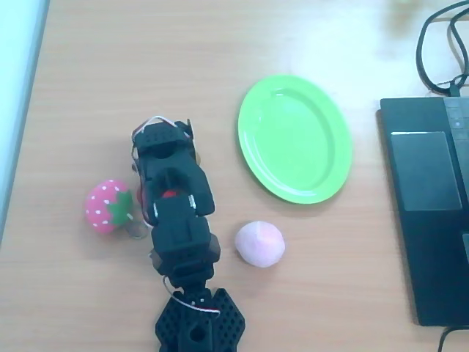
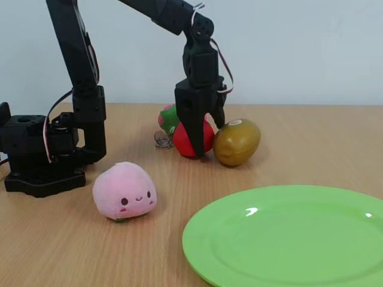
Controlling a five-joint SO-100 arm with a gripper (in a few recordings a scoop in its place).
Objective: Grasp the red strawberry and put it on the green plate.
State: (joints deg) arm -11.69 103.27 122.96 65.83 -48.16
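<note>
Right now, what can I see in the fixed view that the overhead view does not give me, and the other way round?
The fixed view alone gives the brown kiwi beside the red strawberry, and the gripper standing down around that strawberry with a finger on each side; whether it squeezes yet is unclear. The overhead view alone gives a laptop and cables at the right edge. Both share the green plate, the pink peach, the dotted pink strawberry and the arm's base.
</note>
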